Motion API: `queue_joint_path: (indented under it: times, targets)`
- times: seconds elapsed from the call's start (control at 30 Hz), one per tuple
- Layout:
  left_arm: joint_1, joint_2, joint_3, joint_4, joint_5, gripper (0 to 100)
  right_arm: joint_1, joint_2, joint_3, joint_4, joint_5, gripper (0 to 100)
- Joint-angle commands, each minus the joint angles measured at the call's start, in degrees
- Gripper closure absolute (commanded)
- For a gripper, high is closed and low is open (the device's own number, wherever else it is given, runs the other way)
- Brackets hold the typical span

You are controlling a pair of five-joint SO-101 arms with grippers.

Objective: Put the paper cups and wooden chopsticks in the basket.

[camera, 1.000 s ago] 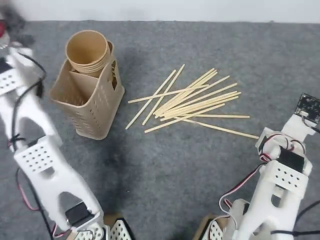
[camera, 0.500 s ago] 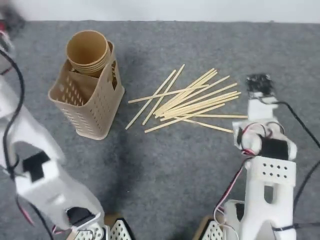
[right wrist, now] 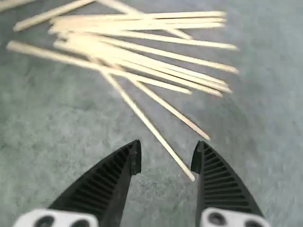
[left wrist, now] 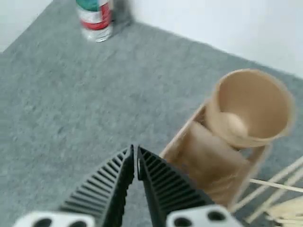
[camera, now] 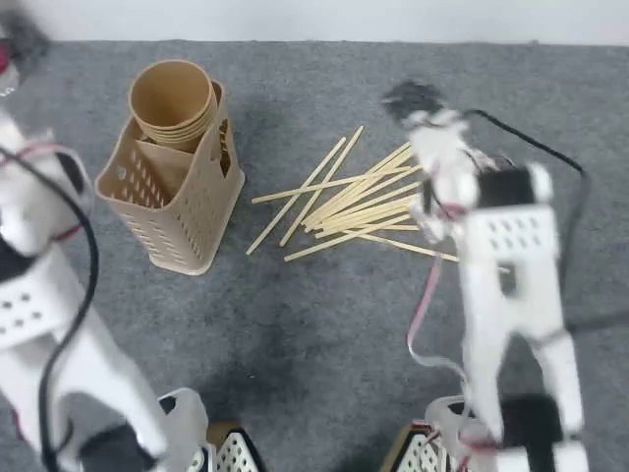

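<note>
Right hand (right wrist: 167,150) wide above chopsticks (right wrist: 142,53) on grey carpet (right wrist: 42,123); left hand (left wrist: 135,154) closed, white wall (left wrist: 213,23) beyond.

Leaving bare carpet (camera: 295,324) open between the upright basket (camera: 192,221) and the scattered chopsticks (camera: 354,197). Crowding the pile's right edge with the right arm (camera: 506,236). Filling one basket compartment with stacked paper cups (camera: 169,93), leaving the neighbouring compartment open on top.
</note>
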Motion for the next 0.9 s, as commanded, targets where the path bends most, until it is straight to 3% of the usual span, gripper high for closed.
queue_joint_path:
  times: [0.0, 0.17, 0.33, 0.6, 0.87]
  targets:
    - [-6.9, -12.2, 25.5, -14.2, -0.8, 99, -3.8, 11.7, -11.8, 0.9, 4.1, 80.8]
    - [-15.9, -23.4, 48.6, -28.0, 1.5, 99, -5.7, 24.9, -21.4, -5.2, 4.7, 80.8]
    - [-16.8, -28.4, 64.4, -35.5, 3.2, 99, -9.1, 34.8, -29.7, -6.7, 14.2, 80.8]
    - [-17.2, -28.7, 73.8, -39.5, 3.7, 99, -12.4, 52.8, -45.7, -6.4, 21.2, 80.8]
    - [-25.8, -28.9, 81.7, -45.4, -4.5, 99, -12.4, 69.0, -65.8, -2.6, 26.3, 80.9]
